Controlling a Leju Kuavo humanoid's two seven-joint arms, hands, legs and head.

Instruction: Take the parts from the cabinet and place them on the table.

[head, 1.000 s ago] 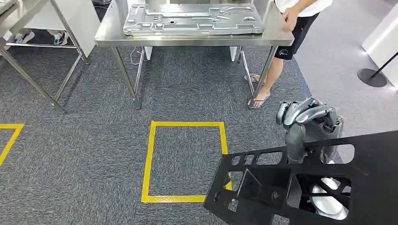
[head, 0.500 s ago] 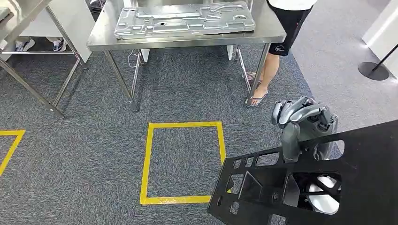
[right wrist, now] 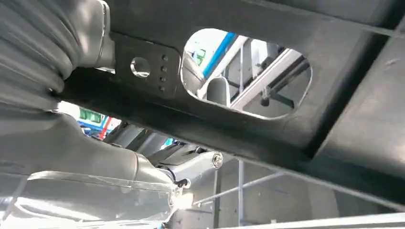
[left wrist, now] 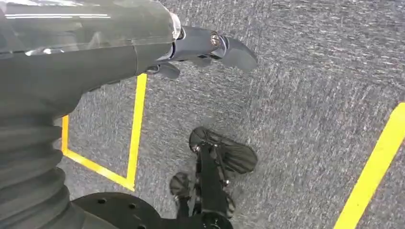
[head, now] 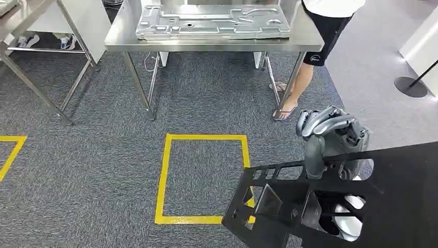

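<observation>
Swaying slightly, your view has shifted while the right hand (head: 330,135) still grips the black perforated panel (head: 330,201), carrying it toward the tabletop (head: 304,39).

Three sheet parts are in sight: one black panel (head: 361,201) at 5 o'clock of the head view, one silver stamped panel (head: 212,21) at 12 o'clock and the edge of another silver one on the left table. There are two steel tables, one (head: 304,39) at 12 o'clock and one (head: 31,15) at 10 o'clock. Yellow tape marks two floor squares, one (head: 164,175) at 6 o'clock and one (head: 13,150) at 9 o'clock, and one person (head: 323,31) stands at 1 o'clock.

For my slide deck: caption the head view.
Right hand carries black part toward steel table.
</observation>
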